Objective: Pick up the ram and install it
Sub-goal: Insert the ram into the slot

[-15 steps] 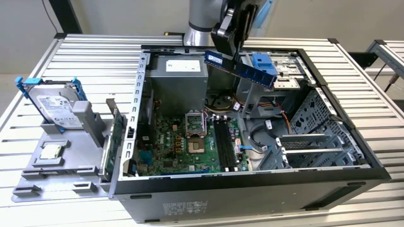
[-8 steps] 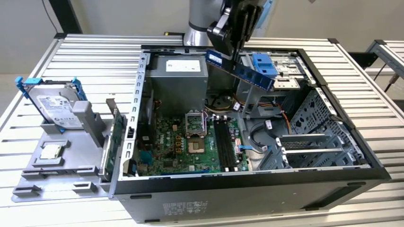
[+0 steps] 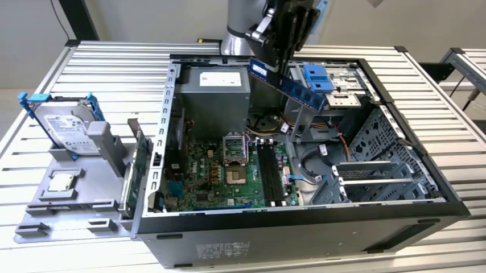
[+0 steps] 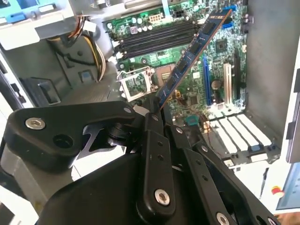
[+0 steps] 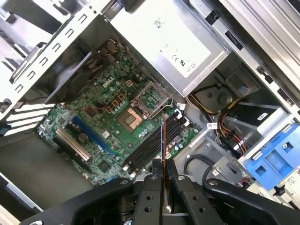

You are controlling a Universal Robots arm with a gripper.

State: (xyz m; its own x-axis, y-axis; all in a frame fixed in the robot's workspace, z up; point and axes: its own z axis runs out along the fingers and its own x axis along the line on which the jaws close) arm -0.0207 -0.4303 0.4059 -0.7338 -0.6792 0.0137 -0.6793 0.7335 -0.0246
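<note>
Ram [image 4: 193,54]: gripped end hidden inside claw [image 4: 153,111] in both wrist views; edge-on in first wrist view, faces not visible. Arm [image 3: 243,23] cut off at 12 o'clock, exterior view.

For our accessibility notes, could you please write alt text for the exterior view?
The gripper, shut on the blue ram stick, holds it tilted above the open computer case, whose motherboard lies exposed. On the exterior view's left, a hard drive stands in a grey holder on the slatted metal table.
</note>
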